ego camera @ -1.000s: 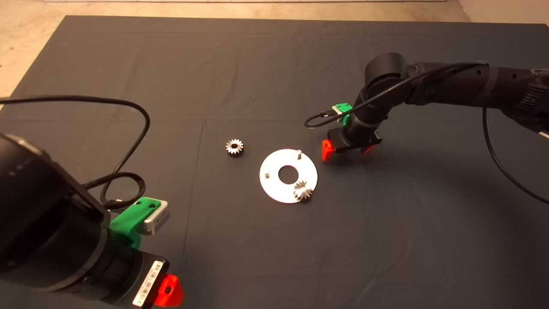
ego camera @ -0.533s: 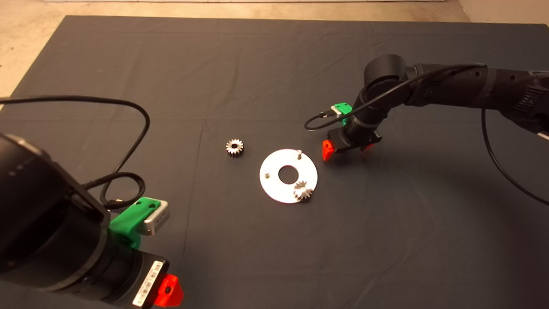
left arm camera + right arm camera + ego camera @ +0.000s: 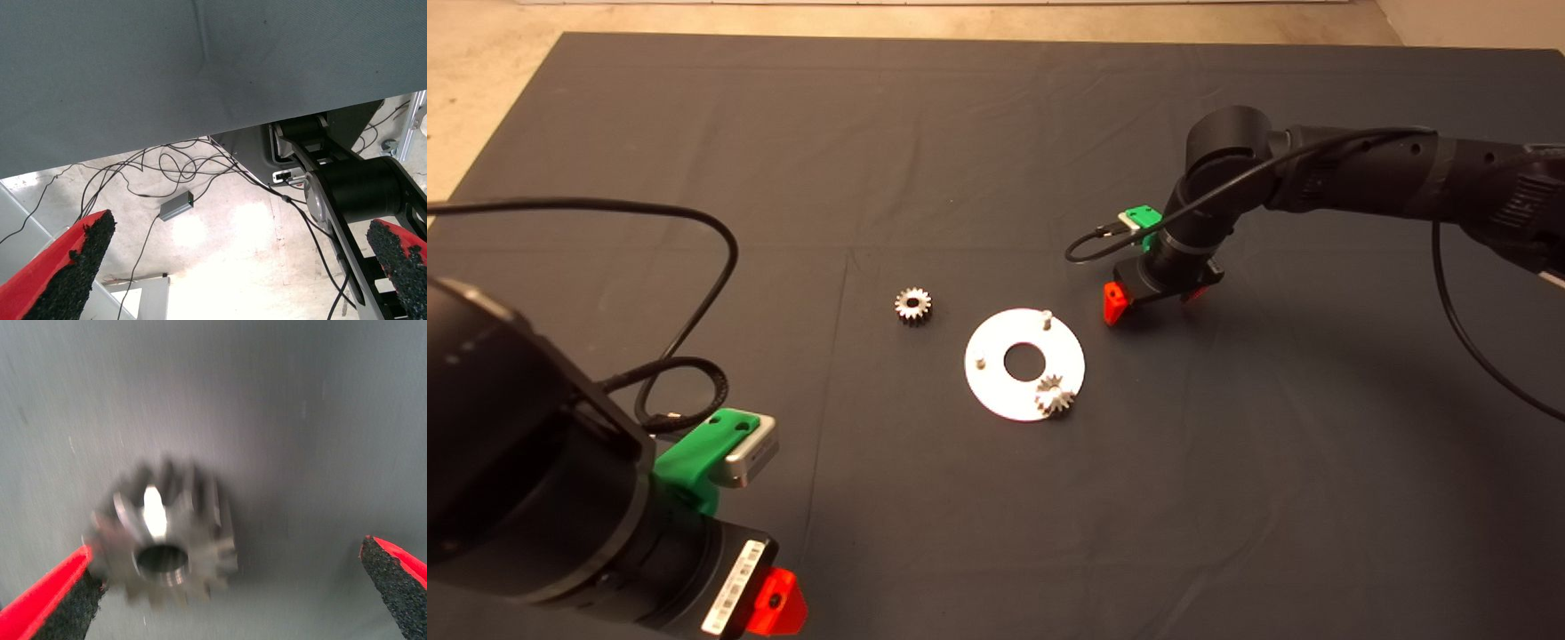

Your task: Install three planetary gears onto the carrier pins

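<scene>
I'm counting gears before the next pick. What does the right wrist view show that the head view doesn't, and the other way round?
Only the right wrist view shows a third gear lying on the mat, between the open fingers of the right gripper and close to one pad. Only the head view shows the disc with one gear seated and two bare pins, a loose gear to its left, and the parked left gripper. Both show the dark mat and the right gripper.

Head view's evenly lit and sharp, soft shadows on the mat (image 3: 960, 133). Right wrist view is blurry: the gear (image 3: 163, 533) smears, with glare on one tooth. Floor's blown out under the left wrist.
</scene>
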Tool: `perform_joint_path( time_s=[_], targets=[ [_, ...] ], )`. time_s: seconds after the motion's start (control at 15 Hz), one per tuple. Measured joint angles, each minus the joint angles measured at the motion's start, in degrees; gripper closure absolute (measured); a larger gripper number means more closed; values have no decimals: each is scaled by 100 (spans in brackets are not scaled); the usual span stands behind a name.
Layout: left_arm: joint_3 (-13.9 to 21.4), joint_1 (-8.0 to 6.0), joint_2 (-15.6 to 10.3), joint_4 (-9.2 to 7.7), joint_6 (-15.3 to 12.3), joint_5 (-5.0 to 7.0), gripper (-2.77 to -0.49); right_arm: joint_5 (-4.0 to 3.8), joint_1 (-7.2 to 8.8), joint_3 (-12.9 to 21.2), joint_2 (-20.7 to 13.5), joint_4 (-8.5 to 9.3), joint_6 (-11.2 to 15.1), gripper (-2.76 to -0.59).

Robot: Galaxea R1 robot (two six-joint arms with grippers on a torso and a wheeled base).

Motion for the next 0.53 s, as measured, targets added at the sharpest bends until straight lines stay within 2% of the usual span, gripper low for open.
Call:
perform_joint_path(
  time_s=[0.13,0.33,0.53],
  targets=[
    [0,0,2,1,0,0,-275,16,61,-167,182,-12,-107,-275],
    [0,0,0,0,0,2,-275,49,154,-161,326,-12,-109,-275],
    [0,0,0,-2,0,2,-275,49,243,-161,342,-11,-109,-275]
  ],
)
